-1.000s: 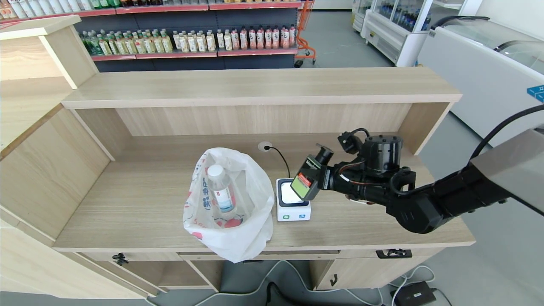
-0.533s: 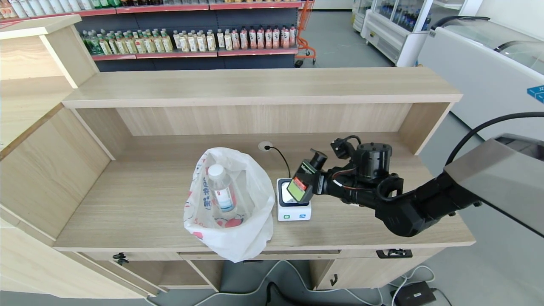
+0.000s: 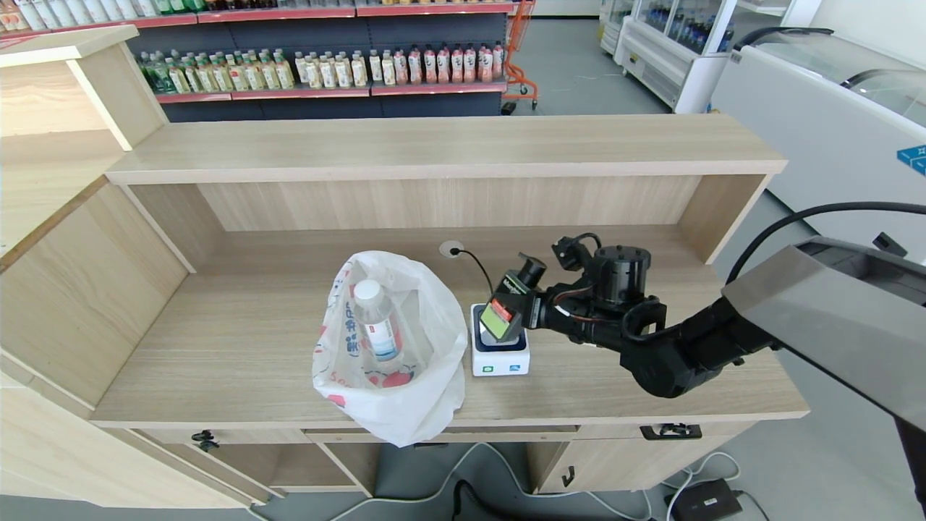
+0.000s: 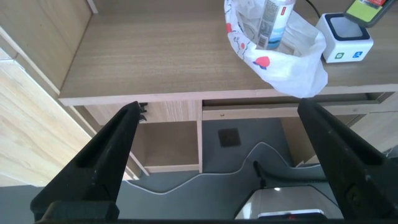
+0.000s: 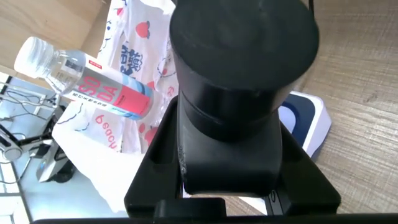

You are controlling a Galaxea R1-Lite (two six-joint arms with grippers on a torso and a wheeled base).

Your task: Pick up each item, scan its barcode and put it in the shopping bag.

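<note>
- My right end effector (image 3: 522, 312) was clamped on a black-capped item (image 3: 499, 318), held tilted over the scanner (image 3: 499, 356). I couldn't tell whether the item touched it.
- From the right wrist, the item's round black cap (image 5: 242, 43) stood in front of the scanner's corner (image 5: 308, 121).
- My left end effector (image 4: 221, 162) hung in front of and above the table's front edge (image 4: 186, 99), fingers (image 4: 112, 149) wide apart and holding nothing.
- The shopping bag (image 3: 430, 325) sat at the front edge, its bottom drooping over the lip. The scanner stood just beside it on the right.
- A water bottle (image 3: 376, 327) stood in the bag, cap up.
- The table (image 3: 239, 340) had a raised back wall and side walls. A broad stretch of top lay between the bag and the left wall, and another lay right of the scanner.
- A black cable (image 3: 481, 271) ran from the scanner to a hole at the back.
- Labels: green and red on the item, white, red and blue on the water bottle, and red and blue print on the bag. The item's writing was too small to read.
</note>
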